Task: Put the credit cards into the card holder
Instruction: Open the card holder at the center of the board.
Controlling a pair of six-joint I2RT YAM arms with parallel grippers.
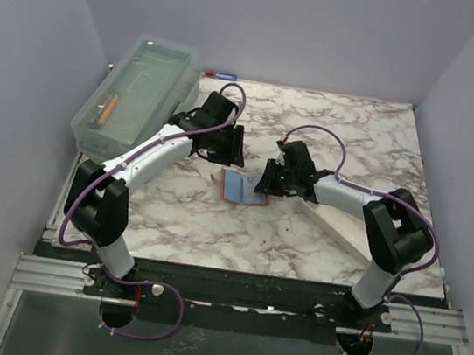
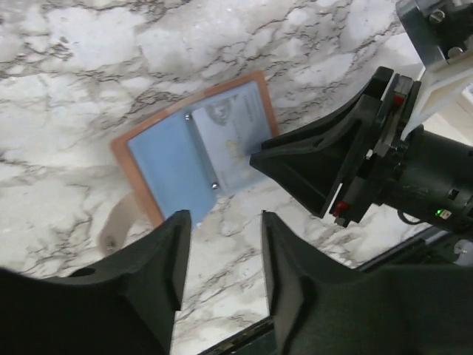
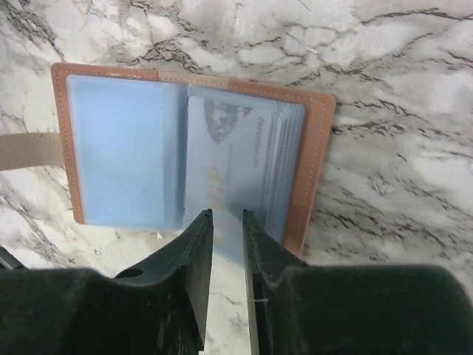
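The card holder lies open on the marble, with a reddish-brown leather rim and blue sleeves inside; it also shows in the left wrist view. A light blue card sits partly in its right-hand pocket, its near edge sticking out past the rim. My right gripper is at that edge, its fingers a narrow gap apart with card and marble showing between them. My left gripper is open and empty well above the table beside the holder. The tan-gold and dark cards are not in view.
A clear plastic lidded box stands at the back left. A long white tray lies under my right arm. A blue and red pen lies at the back edge. The holder's tan strap sticks out sideways.
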